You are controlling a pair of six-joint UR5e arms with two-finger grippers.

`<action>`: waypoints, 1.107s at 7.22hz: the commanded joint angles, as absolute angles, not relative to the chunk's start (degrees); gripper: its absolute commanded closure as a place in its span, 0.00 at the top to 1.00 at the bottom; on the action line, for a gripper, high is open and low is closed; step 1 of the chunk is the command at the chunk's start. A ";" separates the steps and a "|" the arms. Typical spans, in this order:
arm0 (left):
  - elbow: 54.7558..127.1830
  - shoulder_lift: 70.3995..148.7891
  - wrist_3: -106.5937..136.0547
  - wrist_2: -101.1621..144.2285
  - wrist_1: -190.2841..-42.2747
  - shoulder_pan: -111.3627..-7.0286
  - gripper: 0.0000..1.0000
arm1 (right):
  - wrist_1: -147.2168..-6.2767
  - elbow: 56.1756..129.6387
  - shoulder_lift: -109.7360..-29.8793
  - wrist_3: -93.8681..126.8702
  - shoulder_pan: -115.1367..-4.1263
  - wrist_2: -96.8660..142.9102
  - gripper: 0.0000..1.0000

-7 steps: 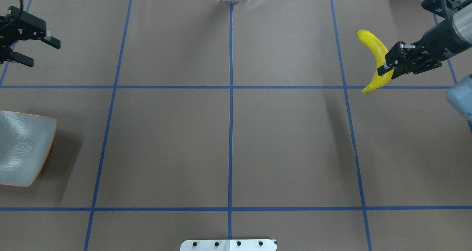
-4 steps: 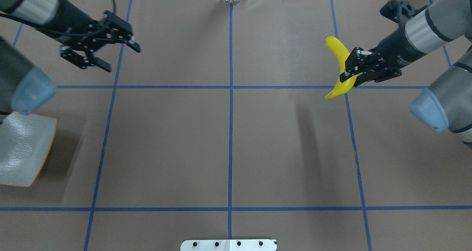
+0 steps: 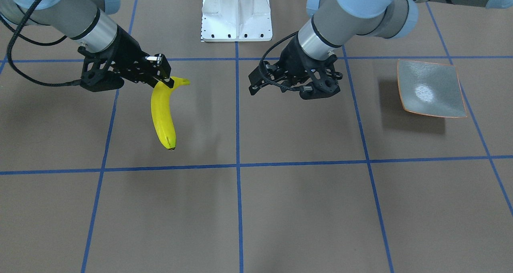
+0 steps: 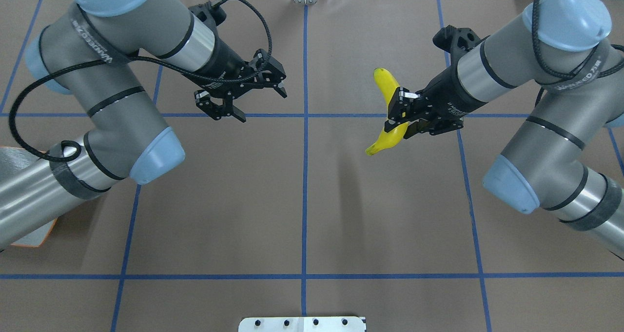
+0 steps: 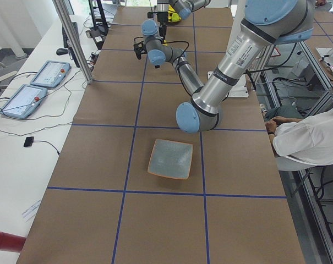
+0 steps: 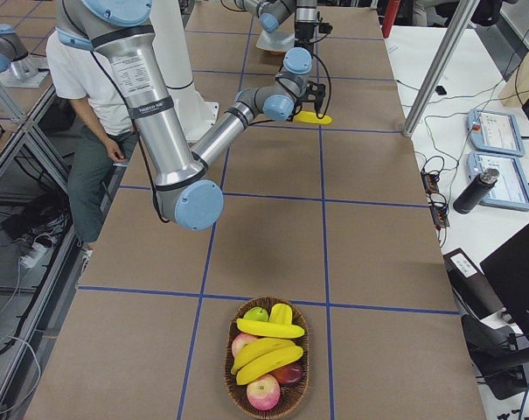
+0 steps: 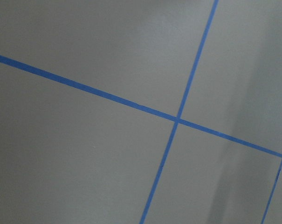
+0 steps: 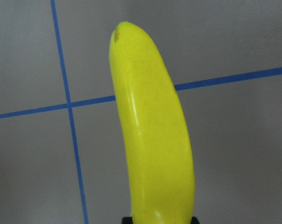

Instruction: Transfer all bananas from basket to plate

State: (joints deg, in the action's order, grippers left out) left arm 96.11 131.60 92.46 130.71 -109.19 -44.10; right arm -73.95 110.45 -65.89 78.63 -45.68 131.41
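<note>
Front-facing view: the right gripper [image 3: 162, 79] pinches one banana [image 3: 162, 116] near one end, above the counter [image 3: 304, 209]. The left gripper [image 3: 279, 91], spread wide, holds nothing. The plate [image 3: 431, 88] sits well apart. Right-side view: other bananas [image 6: 266, 329] lie in the basket [image 6: 228, 369].

The arms [image 4: 112, 93] are grey with pale-blue joint caps [image 4: 156, 156], silver wrist rings [image 4: 197, 42], black cables [image 4: 264, 27], black hands [image 4: 263, 107] [image 4: 394, 115].

Banana [image 8: 152, 140]: smooth, glossy yellow skin. Plate [image 3: 431, 89]: glazed ceramic look, shiny, with a finely rippled face. Table cover [image 4: 219, 200]: matt brown paper-like sheet; basket [image 6: 228, 372]: rough woven brown wicker.
</note>
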 commanded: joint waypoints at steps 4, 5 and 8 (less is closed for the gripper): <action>89.04 136.23 97.56 128.15 -118.39 -40.62 1.00 | -74.18 112.06 -61.44 82.09 -39.12 126.39 0.00; 89.03 137.45 97.65 127.62 -118.30 -40.43 1.00 | -74.27 112.15 -61.26 82.09 -38.94 126.39 0.00; 88.24 138.87 100.54 126.57 -120.40 -39.99 0.98 | -74.18 112.15 -60.38 82.09 -38.15 126.47 0.00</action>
State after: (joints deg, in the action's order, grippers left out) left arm 88.51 138.53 99.11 126.95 -119.06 -40.12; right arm -74.25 112.14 -60.60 82.09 -38.47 126.38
